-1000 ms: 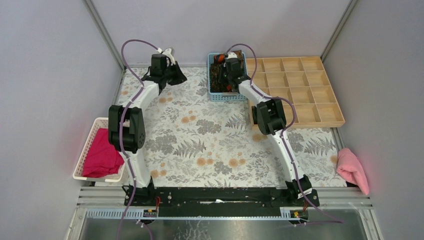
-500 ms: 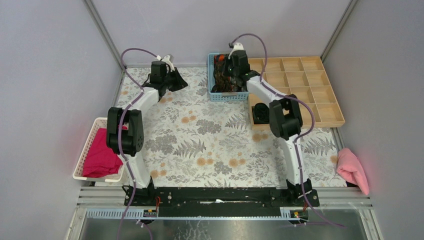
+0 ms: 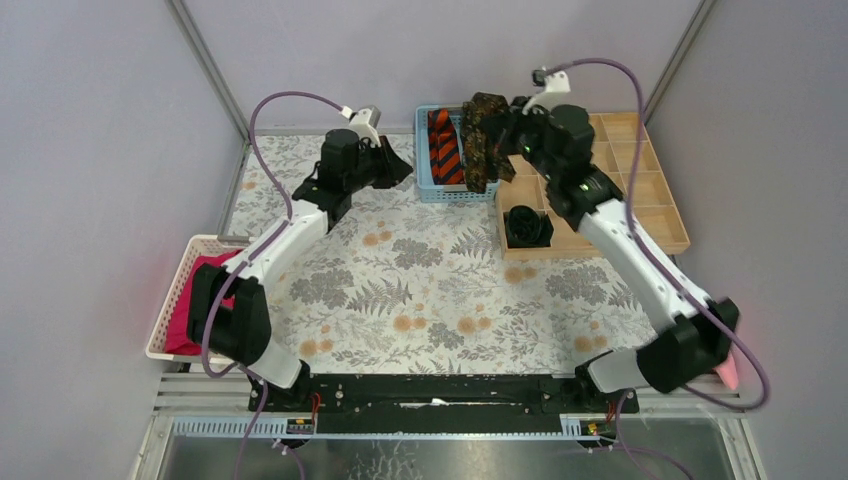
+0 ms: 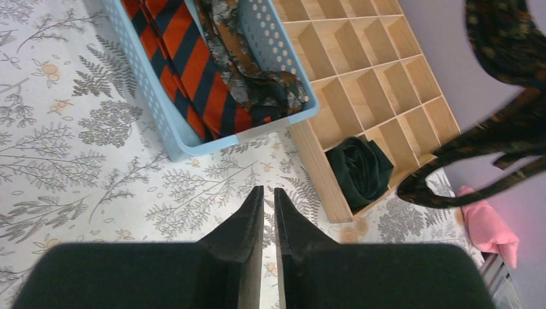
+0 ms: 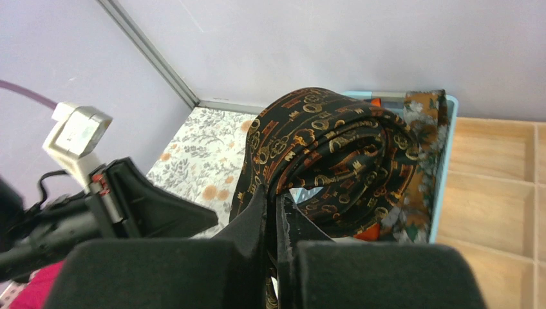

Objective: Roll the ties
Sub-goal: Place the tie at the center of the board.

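While no writing is legible, right tool (image 5: 270,212) gripping brown tie (image 5: 328,154)

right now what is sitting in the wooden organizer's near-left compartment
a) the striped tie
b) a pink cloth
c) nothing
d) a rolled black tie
d: a rolled black tie fills the near-left cell of the wooden organizer, while the orange-and-black striped tie lies in the blue basket.

Brown patterned tie (image 3: 483,135) hangs aloft; striped tie (image 3: 443,147) in basket; black coil (image 3: 528,226) in tray.
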`<state>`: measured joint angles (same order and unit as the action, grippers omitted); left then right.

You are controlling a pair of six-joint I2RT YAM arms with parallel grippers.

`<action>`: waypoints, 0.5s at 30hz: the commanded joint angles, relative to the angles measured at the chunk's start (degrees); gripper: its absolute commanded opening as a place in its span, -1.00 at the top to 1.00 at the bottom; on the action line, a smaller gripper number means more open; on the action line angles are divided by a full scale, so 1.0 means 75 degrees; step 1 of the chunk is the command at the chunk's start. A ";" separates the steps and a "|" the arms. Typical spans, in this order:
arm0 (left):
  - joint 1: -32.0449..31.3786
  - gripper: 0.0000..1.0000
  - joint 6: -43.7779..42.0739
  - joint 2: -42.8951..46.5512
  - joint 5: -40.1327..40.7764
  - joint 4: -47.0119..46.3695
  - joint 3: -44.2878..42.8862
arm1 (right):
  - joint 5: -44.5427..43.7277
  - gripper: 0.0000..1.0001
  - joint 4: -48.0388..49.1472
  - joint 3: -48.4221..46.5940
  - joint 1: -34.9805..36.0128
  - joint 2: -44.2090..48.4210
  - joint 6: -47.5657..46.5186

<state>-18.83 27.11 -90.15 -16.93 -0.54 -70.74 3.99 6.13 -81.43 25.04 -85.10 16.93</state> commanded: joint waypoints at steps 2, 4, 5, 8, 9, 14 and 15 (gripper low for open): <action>-0.0787 0.68 -0.0016 0.0665 0.0658 -0.0009 0.0475 | -0.0086 1.00 -0.1642 0.1088 0.0064 0.1983 0.0458; -0.1338 0.69 -0.0099 0.1031 0.1430 0.0182 0.0727 | -0.0070 1.00 -0.2071 0.1746 0.0070 0.2743 0.0765; -0.1599 0.70 -0.0042 0.1249 0.1810 0.0198 0.0936 | -0.0070 1.00 -0.2354 0.2009 0.0082 0.3096 0.0901; -0.2189 0.70 0.0252 0.2121 0.2385 -0.0123 0.1832 | 0.0098 1.00 -0.3258 0.2700 0.0120 0.3938 0.1241; -0.2366 0.70 0.0343 0.2424 0.2544 -0.0244 0.2205 | 0.0191 1.00 -0.3460 0.2961 0.0151 0.4201 0.1355; -0.3596 0.78 0.0613 0.3645 0.4248 -0.0250 0.3850 | 0.0978 1.00 -0.4108 0.4289 0.0282 0.5000 0.1985; -0.3886 0.81 0.0669 0.3784 0.4626 -0.0186 0.4045 | 0.1121 1.00 -0.4166 0.4563 0.0337 0.5049 0.2099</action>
<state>-42.68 29.98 -65.14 4.27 -0.78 -46.06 6.76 -19.92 -51.99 26.20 -48.82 27.75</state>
